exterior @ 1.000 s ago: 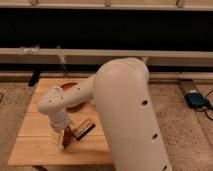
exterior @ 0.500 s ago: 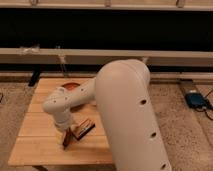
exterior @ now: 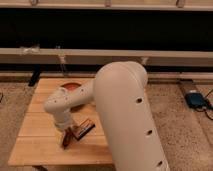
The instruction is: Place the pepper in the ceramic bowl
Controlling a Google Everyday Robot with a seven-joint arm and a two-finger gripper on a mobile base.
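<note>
Wooden table stands on speckled floor, dark wall behind. Ceramic bowl sits at its far edge. Claw, lower left beside a dark bar, has barely shifted; its grip I cannot tell.

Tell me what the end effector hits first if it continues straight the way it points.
Probably the wooden table, right beside the dark bar: the end effector points down, low over the tabletop's front part. Depth is unclear.
</note>
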